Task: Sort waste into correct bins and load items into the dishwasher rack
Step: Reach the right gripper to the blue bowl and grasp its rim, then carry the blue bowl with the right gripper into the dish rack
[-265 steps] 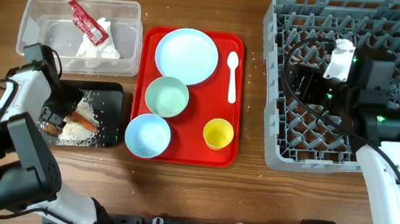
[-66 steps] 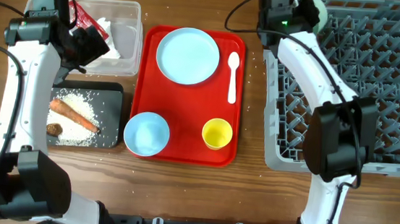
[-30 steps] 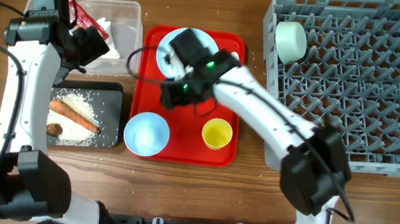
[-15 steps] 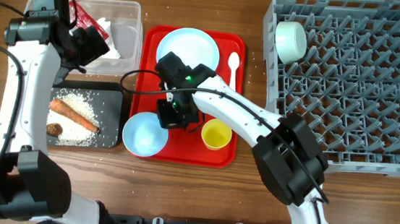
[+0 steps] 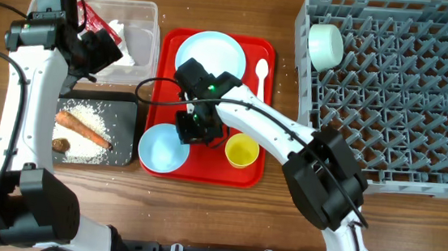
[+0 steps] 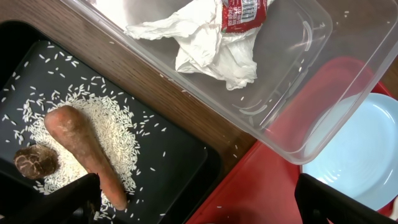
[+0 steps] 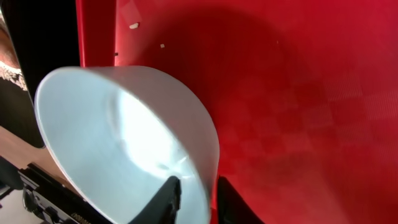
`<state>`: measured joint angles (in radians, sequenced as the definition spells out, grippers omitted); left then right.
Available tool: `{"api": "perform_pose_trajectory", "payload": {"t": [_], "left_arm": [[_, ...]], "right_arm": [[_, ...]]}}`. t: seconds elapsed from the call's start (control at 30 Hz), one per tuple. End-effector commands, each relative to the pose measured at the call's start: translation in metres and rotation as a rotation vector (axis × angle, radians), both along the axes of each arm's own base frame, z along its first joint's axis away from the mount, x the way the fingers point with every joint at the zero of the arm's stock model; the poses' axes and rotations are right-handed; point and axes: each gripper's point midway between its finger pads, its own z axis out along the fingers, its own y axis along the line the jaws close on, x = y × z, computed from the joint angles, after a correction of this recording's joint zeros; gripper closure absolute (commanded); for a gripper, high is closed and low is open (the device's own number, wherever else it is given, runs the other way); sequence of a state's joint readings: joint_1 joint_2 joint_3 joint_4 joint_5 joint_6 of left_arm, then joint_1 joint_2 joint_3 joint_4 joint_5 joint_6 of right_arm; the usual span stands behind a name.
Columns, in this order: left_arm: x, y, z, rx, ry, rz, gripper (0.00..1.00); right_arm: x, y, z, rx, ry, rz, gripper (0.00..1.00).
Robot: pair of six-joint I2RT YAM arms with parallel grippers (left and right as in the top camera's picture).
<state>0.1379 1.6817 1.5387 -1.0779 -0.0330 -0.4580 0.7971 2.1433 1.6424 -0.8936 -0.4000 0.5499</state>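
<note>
My right gripper (image 5: 193,129) (image 7: 198,182) is shut on the rim of the pale blue bowl (image 5: 163,149) (image 7: 124,137), one finger inside and one outside, on the red tray. The pale blue plate (image 5: 209,59), white spoon (image 5: 260,84) and yellow cup (image 5: 242,151) also lie on that tray. A pale green bowl (image 5: 325,43) sits in the grey rack (image 5: 397,100). My left gripper (image 5: 103,50) (image 6: 198,186) hangs open and empty above the clear tub (image 6: 298,140), which holds the napkin (image 6: 211,50) and red wrapper (image 6: 242,9). Carrot (image 6: 84,152), brown lump (image 6: 34,163) and rice (image 6: 118,127) lie in the black tray (image 6: 180,168).
The red tray (image 5: 212,169) lies between the two bins on the left and the rack on the right. Loose rice grains dot the wood between the tub and the black tray. My right arm stretches across the red tray from the lower right.
My right gripper moved down from over the grey rack to the pale blue bowl and closed on its rim. The left arm has risen and moved towards the back, opening its gripper.
</note>
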Motion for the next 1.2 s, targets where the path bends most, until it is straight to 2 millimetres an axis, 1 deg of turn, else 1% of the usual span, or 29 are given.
{"api": "perform_pose_trajectory", "payload": {"t": [0.0, 0.03, 0.17, 0.2, 0.3, 0.33, 0.37, 0.4, 0.43, 0.47, 0.5, 0.53, 0.57, 0.6, 0.63, 0.7, 0.73, 0.77, 0.8, 0.87, 0.93, 1.0, 1.07, 1.17], "left_arm": [[0.002, 0.005, 0.009, 0.019, -0.023, 0.003, 0.0], [0.002, 0.005, 0.009, 0.019, -0.023, 0.003, 0.0], [0.002, 0.005, 0.009, 0.019, -0.023, 0.003, 0.0], [0.002, 0.005, 0.009, 0.019, -0.023, 0.003, 0.0], [0.002, 0.005, 0.009, 0.019, -0.023, 0.003, 0.0], [0.002, 0.005, 0.009, 0.019, -0.023, 0.003, 0.0], [0.002, 0.005, 0.009, 0.019, -0.023, 0.003, 0.0], [0.002, 0.005, 0.009, 0.019, -0.023, 0.003, 0.0], [0.002, 0.005, 0.009, 0.019, -0.023, 0.003, 0.0], [0.002, 0.005, 0.009, 0.019, -0.023, 0.003, 0.0], [0.002, 0.005, 0.009, 0.019, -0.023, 0.003, 0.0], [0.002, 0.005, 0.009, 0.019, -0.023, 0.003, 0.0], [0.002, 0.005, 0.009, 0.019, -0.023, 0.003, 0.0], [0.002, 0.005, 0.009, 0.019, -0.023, 0.003, 0.0], [0.002, 0.005, 0.009, 0.019, -0.023, 0.003, 0.0], [0.002, 0.005, 0.009, 0.019, -0.023, 0.003, 0.0], [0.002, 0.005, 0.009, 0.019, -0.023, 0.003, 0.0], [0.002, 0.005, 0.009, 0.019, -0.023, 0.003, 0.0], [0.002, 0.005, 0.009, 0.019, -0.023, 0.003, 0.0], [0.002, 0.005, 0.009, 0.019, -0.023, 0.003, 0.0], [0.002, 0.005, 0.009, 0.019, -0.023, 0.003, 0.0], [0.002, 0.005, 0.009, 0.019, -0.023, 0.003, 0.0], [0.002, 0.005, 0.009, 0.019, -0.023, 0.003, 0.0], [0.002, 0.005, 0.009, 0.019, -0.023, 0.003, 0.0]], "right_arm": [[-0.006, -0.002, -0.018, -0.024, 0.041, 0.003, 0.87], [-0.006, -0.002, -0.018, -0.025, 0.043, 0.002, 0.95], [-0.002, -0.002, -0.017, -0.018, 0.036, -0.005, 0.96], [0.003, -0.001, -0.01, -0.001, 0.029, -0.012, 0.96], [0.023, -0.007, 0.02, 0.044, -0.027, -0.048, 0.96], [0.034, -0.012, 0.039, 0.072, -0.067, -0.064, 0.96], [0.041, -0.017, 0.051, 0.086, -0.097, -0.076, 0.96], [0.057, -0.032, 0.076, 0.101, -0.166, -0.11, 0.96], [0.068, -0.047, 0.093, 0.099, -0.215, -0.147, 0.96], [0.078, -0.063, 0.111, 0.091, -0.267, -0.183, 0.96], [0.091, -0.091, 0.135, 0.063, -0.355, -0.232, 0.96], [0.102, -0.12, 0.155, 0.018, -0.435, -0.281, 0.96], [0.111, -0.153, 0.172, -0.058, -0.516, -0.348, 0.96], [0.118, -0.192, 0.188, -0.162, -0.596, -0.426, 0.96], [0.12, -0.243, 0.206, -0.317, -0.683, -0.524, 0.96], [0.113, -0.31, 0.231, -0.56, -0.782, -0.642, 0.96], [0.107, -0.334, 0.24, -0.668, -0.812, -0.677, 0.96], [0.098, -0.36, 0.249, -0.814, -0.838, -0.698, 0.96], [0.088, -0.38, 0.256, -0.957, -0.849, -0.691, 0.96], [0.078, -0.397, 0.26, -1.126, -0.835, -0.64, 0.96], [0.074, -0.402, 0.256, -1.206, -0.798, -0.564, 0.96], [0.075, -0.402, 0.243, -1.271, -0.721, -0.413, 0.96], [0.08, -0.399, 0.23, -1.314, -0.669, -0.307, 0.96], [0.089, -0.385, 0.211, -1.368, -0.619, -0.151, 0.96]]}}
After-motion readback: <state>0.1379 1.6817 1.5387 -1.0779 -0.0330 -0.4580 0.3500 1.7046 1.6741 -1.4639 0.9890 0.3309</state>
